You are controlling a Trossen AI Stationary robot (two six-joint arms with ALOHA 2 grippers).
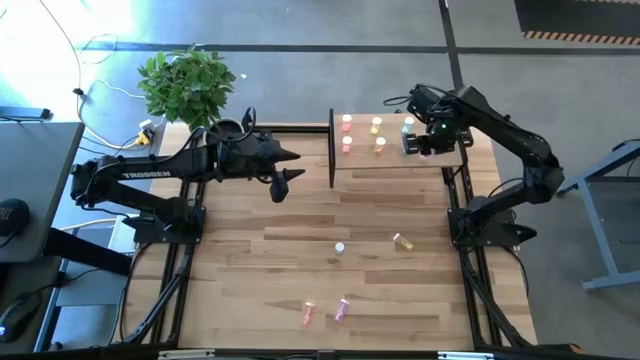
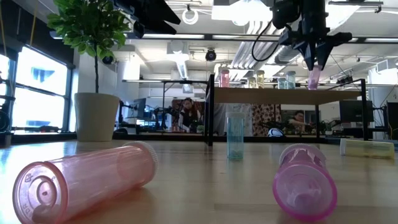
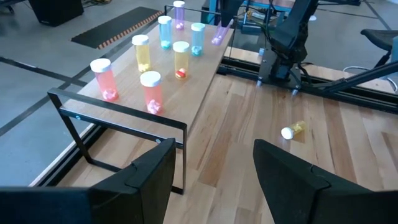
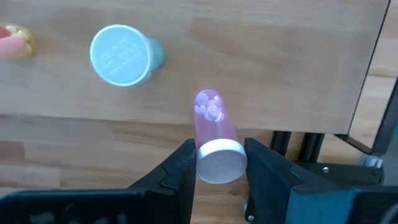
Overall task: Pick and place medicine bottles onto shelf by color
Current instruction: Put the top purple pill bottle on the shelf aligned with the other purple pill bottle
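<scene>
Table: pale wood planks, visible grain, on a black metal frame.

Shelf: flat rectangular light-wood board on thin black metal posts, at the table's far edge toward the far-right corner.

Medicine bottles on shelf: 7 translucent plastic cylinders with flat white caps, all upright, long axis vertical. The left wrist view shows 2 red-pink, 2 yellow, 2 pale blue-green, 1 magenta, paired by colour along the board.

Right gripper: over the shelf's right end, jaws pinching a magenta bottle by its white cap. In the low view the bottle hangs cap-up, long axis near vertical, base just above the board; contact with the board possibly not made, view inconclusive. A blue-green capped bottle stands beside it.

Left gripper: in the air near the shelf's left end, jaws spread, holding nothing.

Loose bottles on table:
- small pale bottle, upright, mid-table;
- yellow bottle, on its side, toward the right edge;
- red-pink bottle and magenta fallen bottle, both on their sides near the front edge, long axes roughly front-to-back.

Potted plant: leafy, at the far-left corner.
</scene>
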